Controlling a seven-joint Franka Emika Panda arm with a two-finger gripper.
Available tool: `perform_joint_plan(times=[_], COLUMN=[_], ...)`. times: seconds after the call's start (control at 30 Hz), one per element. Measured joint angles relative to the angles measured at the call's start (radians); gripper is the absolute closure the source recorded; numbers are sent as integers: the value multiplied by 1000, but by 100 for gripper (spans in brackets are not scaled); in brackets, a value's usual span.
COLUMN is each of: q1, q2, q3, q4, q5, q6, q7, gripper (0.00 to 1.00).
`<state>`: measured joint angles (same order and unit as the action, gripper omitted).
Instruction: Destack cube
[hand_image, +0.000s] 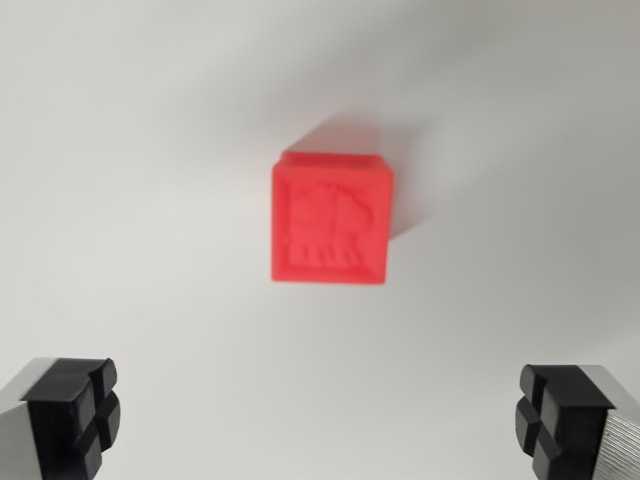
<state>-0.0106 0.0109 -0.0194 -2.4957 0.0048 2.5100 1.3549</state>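
A red cube (330, 222) with a raised animal figure on its top face sits on a white surface, seen from above in the wrist view. Behind its far edge a sliver of a second red block (335, 156) shows, so it appears to rest on another cube. My gripper (320, 425) is open, with one black fingertip (75, 410) at the wrist view's lower left and the other at the lower right (560, 415). Both fingertips are nearer the camera than the cube and apart from it, with nothing between them.
A plain white tabletop (130, 180) surrounds the cube on all sides. A soft shadow (410, 190) falls to the right of the cube.
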Motion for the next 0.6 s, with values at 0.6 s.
perform_joint_plan(times=[0.6], q1=[0], q2=[-135], q3=[0], q4=[54], q5=[-3], q6=[-189], q7=[3], gripper=[0])
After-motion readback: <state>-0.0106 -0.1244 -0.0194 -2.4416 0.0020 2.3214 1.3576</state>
